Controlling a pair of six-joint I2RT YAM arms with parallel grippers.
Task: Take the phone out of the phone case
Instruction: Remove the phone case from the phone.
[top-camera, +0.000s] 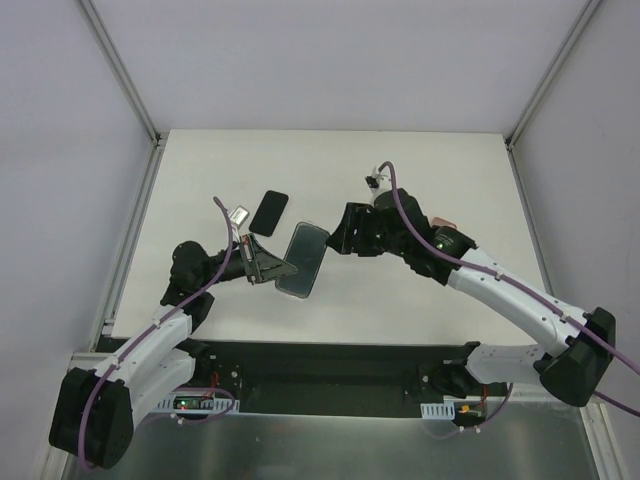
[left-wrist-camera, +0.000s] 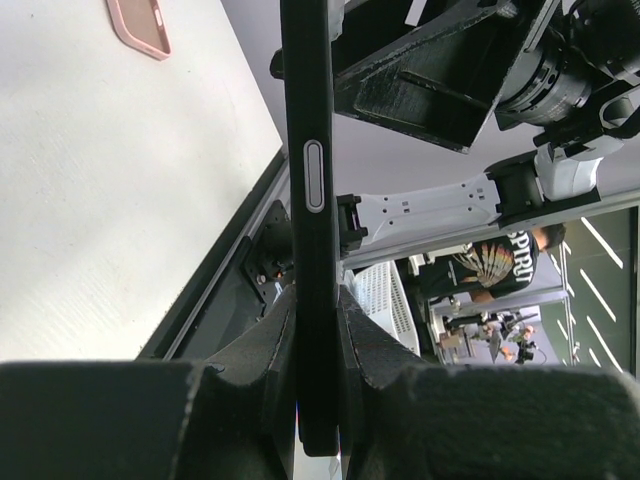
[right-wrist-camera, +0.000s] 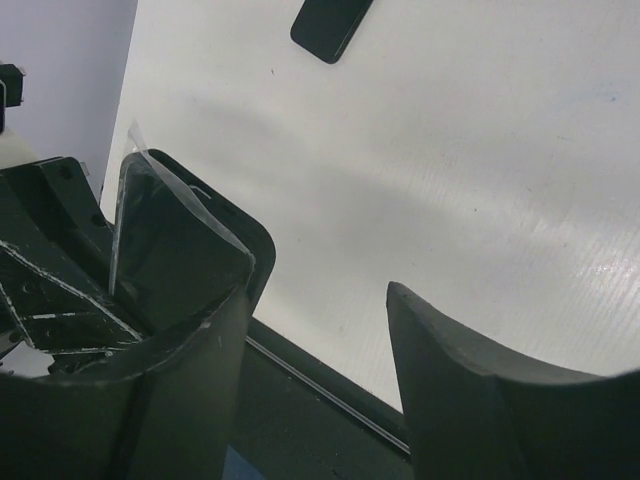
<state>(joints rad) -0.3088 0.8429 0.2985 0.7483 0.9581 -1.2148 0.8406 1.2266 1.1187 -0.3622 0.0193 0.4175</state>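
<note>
While the left gripper (top-camera: 275, 267) is clamped on one long edge of the phone (top-camera: 303, 262), holding it over the middle of the table (top-camera: 200, 180), we judge the right gripper (top-camera: 335, 238) should act next. Its jaws are apart at the phone's 1 o'clock. It should catch only the case lip at that corner, then peel away against the left's firm hold. The phone is a dark slab with rounded corners, a slim side button (left-wrist-camera: 314, 176), and clear film (right-wrist-camera: 185, 205) lifting at one corner.
</note>
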